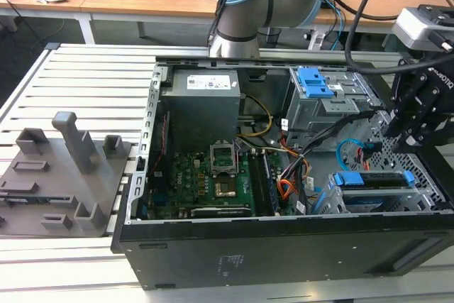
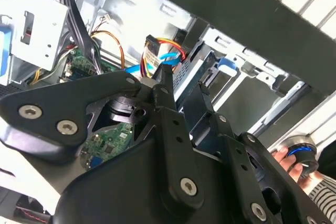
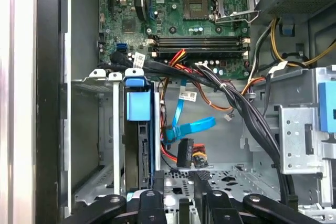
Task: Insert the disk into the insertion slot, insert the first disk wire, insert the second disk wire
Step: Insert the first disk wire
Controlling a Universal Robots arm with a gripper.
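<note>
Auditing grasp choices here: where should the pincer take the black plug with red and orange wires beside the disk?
Probably pinch the black plug across its narrow body, clear of the wires leaving one side. Come through the open side of the case, where the open pincer is: the disk flanks the plug, metal lies behind.

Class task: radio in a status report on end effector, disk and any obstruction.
End effector level with the case's open top, beside the disk. Disk sits in insertion slot. Black connector hangs free alongside, blue cable close by.
</note>
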